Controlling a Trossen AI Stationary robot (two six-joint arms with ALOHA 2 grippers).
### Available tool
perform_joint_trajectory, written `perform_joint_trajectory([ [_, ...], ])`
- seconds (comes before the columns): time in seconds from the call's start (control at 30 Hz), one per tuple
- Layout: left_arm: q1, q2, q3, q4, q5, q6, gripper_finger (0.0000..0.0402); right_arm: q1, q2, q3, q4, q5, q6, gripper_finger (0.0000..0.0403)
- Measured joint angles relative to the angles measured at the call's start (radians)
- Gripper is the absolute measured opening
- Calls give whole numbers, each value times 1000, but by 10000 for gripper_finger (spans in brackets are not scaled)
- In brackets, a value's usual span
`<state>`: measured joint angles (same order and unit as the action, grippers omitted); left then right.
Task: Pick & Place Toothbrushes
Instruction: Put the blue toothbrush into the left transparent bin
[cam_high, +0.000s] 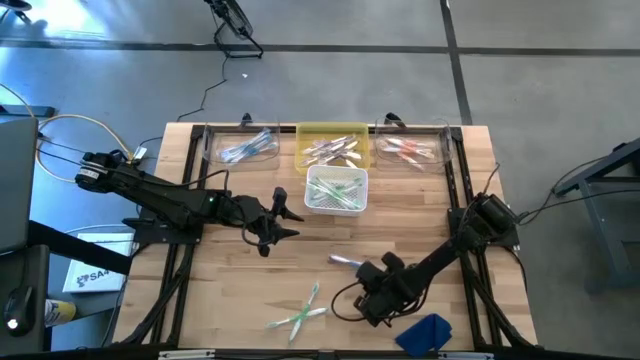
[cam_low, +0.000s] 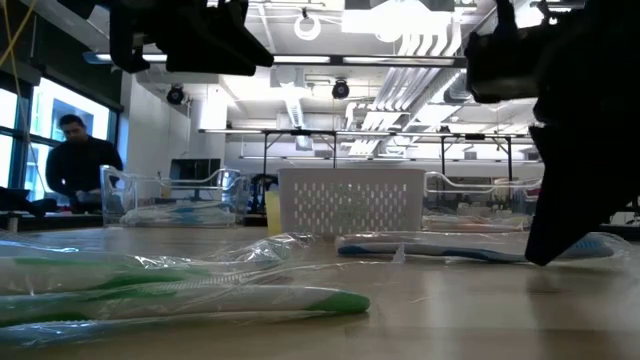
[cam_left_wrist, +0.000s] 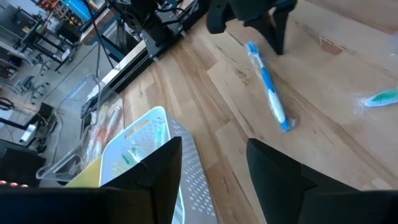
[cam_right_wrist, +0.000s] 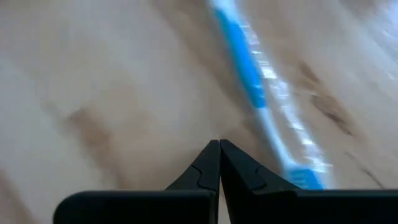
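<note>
Closed right gripper (cam_right_wrist: 219, 144) fingertips are poised just beside blue toothbrush (cam_right_wrist: 252, 81); jaws should be opened and centred before grasping. Left gripper (cam_left_wrist: 214, 165) is held open.

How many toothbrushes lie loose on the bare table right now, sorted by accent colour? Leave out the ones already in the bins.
Blue-accented toothbrush, near the shut right gripper: 1
Green-accented toothbrushes, crossed at the table's near edge: 2
Total loose: 3
</note>
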<state>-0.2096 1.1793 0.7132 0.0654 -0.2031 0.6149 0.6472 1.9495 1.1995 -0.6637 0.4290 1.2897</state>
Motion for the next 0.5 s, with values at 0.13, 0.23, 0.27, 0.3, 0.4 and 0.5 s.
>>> perform_joint_trajectory([
  [0.13,0,0,0,0,0,-20,175,-1,0,0,80,0,-103,3],
  [0.23,0,0,0,0,0,-27,175,-15,0,0,86,3,-145,3],
  [0.27,0,0,0,0,0,-38,175,-20,0,0,85,16,-159,3],
  [0.3,0,0,0,0,0,-46,175,-24,0,0,85,39,-174,3],
  [0.4,0,0,0,0,-2,-44,175,-43,0,0,86,75,-226,3],
  [0.5,0,0,0,0,-35,-44,175,-68,0,-3,109,61,-284,3],
])
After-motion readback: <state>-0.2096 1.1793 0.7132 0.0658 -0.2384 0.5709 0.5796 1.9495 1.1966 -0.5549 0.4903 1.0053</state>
